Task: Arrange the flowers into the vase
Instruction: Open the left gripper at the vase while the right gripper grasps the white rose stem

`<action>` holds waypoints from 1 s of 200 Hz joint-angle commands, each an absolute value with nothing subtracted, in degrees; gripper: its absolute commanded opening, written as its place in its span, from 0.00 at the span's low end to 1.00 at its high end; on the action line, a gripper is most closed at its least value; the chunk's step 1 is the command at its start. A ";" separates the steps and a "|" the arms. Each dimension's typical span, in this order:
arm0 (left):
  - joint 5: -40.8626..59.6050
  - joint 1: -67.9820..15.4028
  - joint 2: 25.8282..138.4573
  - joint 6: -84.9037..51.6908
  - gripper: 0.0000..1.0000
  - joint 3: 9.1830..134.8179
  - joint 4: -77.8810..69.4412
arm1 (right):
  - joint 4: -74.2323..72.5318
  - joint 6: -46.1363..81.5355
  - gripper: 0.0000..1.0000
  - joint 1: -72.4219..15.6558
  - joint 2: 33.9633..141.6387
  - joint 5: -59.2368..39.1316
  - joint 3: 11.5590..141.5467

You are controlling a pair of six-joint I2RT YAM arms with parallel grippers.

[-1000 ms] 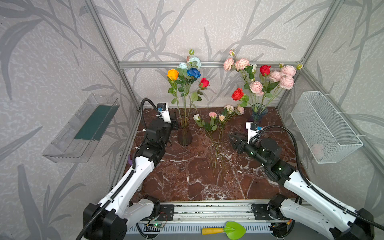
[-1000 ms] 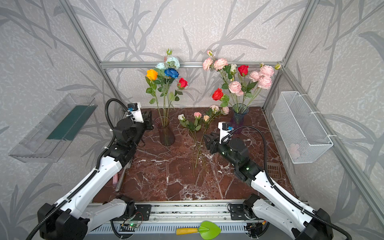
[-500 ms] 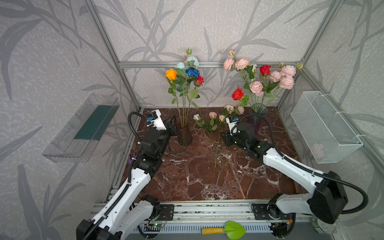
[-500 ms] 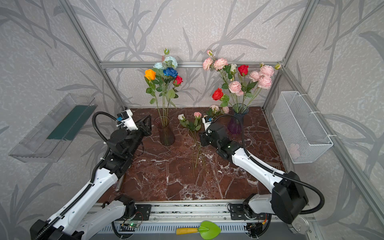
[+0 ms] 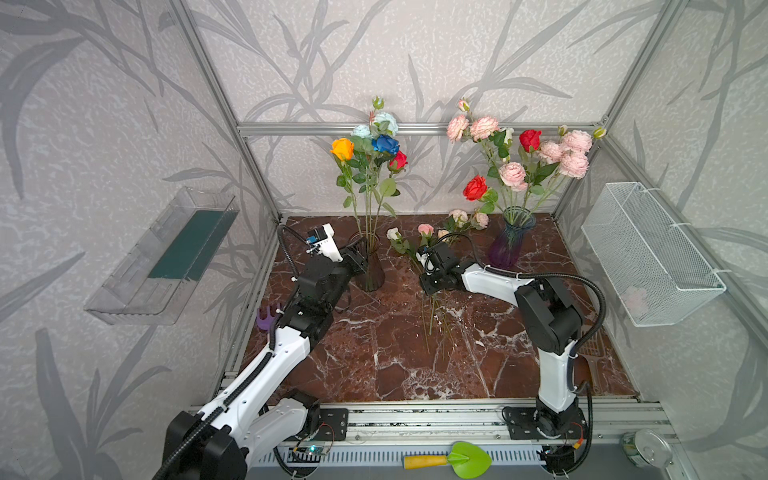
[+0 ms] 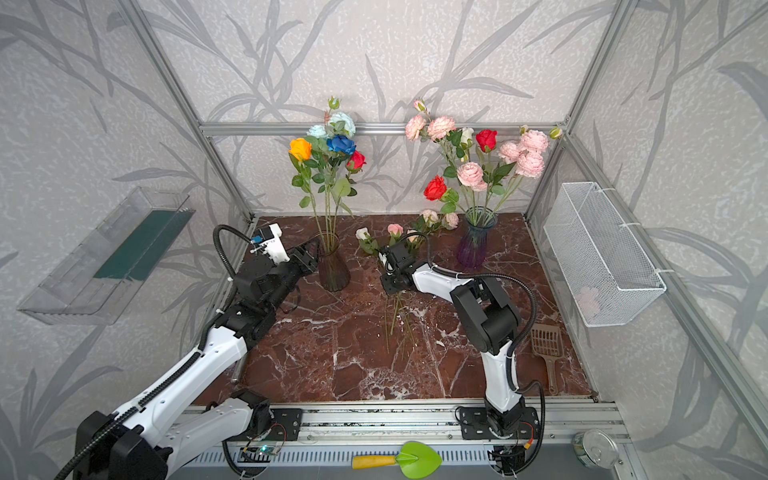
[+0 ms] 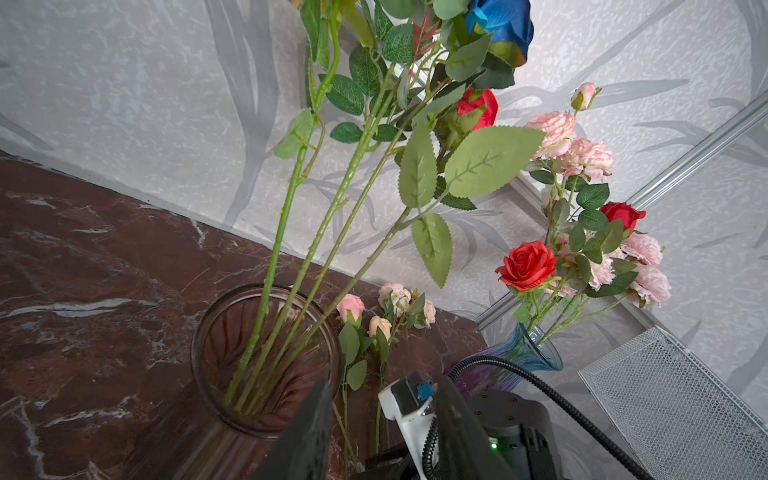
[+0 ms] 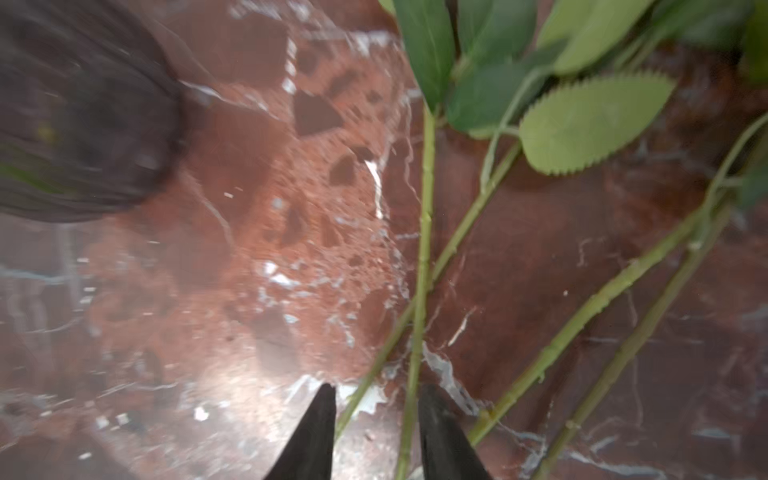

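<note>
While both top views look down on the marble table, a brown vase stands at the rear left with the mixed roses, orange, blue, pale blue and red, upright in it. A blue vase at the rear right holds the pink bunch, frilly pink blooms with two red roses among them. Between the two vases the loose flowers lie flat on the table, small pink and white heads toward the back wall and stems toward the front rail. The left gripper sits just beside the brown vase's rim, and the right gripper points down onto the loose stems. From the left wrist, the brown vase shows its round mouth with four green stems rising out of it to the mixed roses. The left fingers stand spread with nothing between them, one crossing in front of the rim; whether it touches the glass cannot be told. Beyond lie the heads of the loose flowers, then the blue vase and pink bunch. From the right wrist, somewhat blurred, the right fingers stand apart astride two crossing stems of the loose flowers without pinching them, and two more stems lie just beside on the table.
</note>
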State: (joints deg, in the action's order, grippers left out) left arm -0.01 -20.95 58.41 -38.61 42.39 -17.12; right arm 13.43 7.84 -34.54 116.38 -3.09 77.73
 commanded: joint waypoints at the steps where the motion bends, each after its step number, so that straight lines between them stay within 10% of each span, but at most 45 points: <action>1: 0.49 -21.09 57.04 -39.75 0.43 43.92 -18.46 | 15.36 6.87 0.35 -34.28 116.46 -1.96 78.82; 200: 2.28 -21.08 58.27 -40.05 0.42 44.10 -19.07 | 14.59 8.06 0.19 -33.20 118.48 -4.77 75.78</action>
State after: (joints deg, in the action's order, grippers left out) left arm 1.80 -20.95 58.28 -39.27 42.39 -17.28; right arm 14.50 7.68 -33.56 117.58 -4.16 76.95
